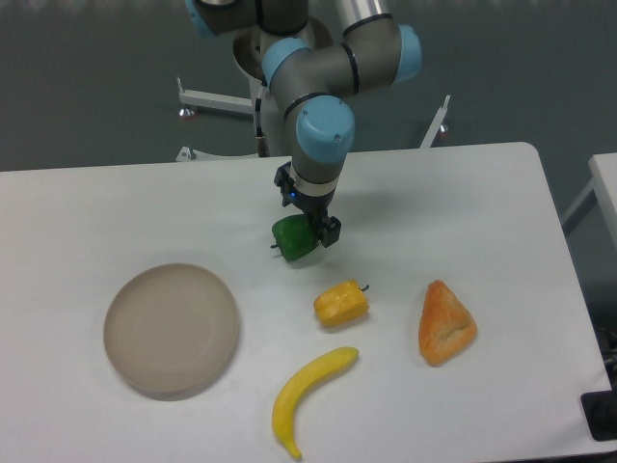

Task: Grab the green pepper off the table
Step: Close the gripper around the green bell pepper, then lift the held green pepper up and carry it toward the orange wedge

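Our gripper (324, 231) overlaps the pepper (292, 239) at its 2 o'clock edge; opening unreadable. Off-centre, we risk nudging it away.

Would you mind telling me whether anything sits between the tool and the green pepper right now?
Nothing visible does. The tool is right over the green pepper, overlapping its right side. The yellow pepper lies apart, nearer the camera, out of the way.

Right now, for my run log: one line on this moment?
phase: approach | gripper: over pepper, jaw state unclear | pepper: on table, not lifted
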Available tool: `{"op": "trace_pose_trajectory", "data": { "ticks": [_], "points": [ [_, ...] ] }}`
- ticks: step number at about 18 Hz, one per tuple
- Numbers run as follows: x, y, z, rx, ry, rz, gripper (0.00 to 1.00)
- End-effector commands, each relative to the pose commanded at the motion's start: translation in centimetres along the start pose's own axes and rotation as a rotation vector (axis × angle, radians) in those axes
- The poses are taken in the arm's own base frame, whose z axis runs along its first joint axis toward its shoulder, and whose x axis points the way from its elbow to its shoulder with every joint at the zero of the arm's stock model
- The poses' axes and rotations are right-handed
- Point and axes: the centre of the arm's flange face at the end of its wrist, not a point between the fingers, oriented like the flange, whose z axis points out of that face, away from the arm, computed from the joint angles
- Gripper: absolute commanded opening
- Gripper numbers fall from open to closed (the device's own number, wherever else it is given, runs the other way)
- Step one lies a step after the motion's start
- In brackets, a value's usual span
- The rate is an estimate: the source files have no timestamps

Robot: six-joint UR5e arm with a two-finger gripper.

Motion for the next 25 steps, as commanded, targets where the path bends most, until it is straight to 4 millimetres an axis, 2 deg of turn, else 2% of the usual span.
{"op": "trace_pose_trajectory", "data": {
  "ticks": [5,6,8,9,11,13,16,18,19,21,25],
  "points": [
    [-0.3,-0.7,1.7,-0.005,0.014,0.013,1.0],
    [-0.4,-0.7,2.1,-0.005,0.015,0.013,0.81],
    [-0.5,-0.8,1.8,-0.005,0.009,0.013,0.34],
    [-0.7,-0.6,1.4,-0.003,0.003,0.012,0.26],
    [-1.0,-0.2,0.6,0.004,-0.007,0.002,0.25],
    [-2.0,1.5,-0.3,0.006,-0.019,-0.034,0.25],
    [-3.0,4.1,-3.5,0.019,-0.06,-0.081,0.25],
    [-4.3,4.6,-5.7,0.023,-0.089,-0.093,0.25],
    [-5.4,5.2,-8.0,0.02,-0.095,-0.105,0.24],
    [-8.0,6.0,-10.6,0.014,-0.076,-0.119,0.23],
    [-11.5,6.5,-12.5,0.011,-0.062,-0.135,0.21]
  ]
}}
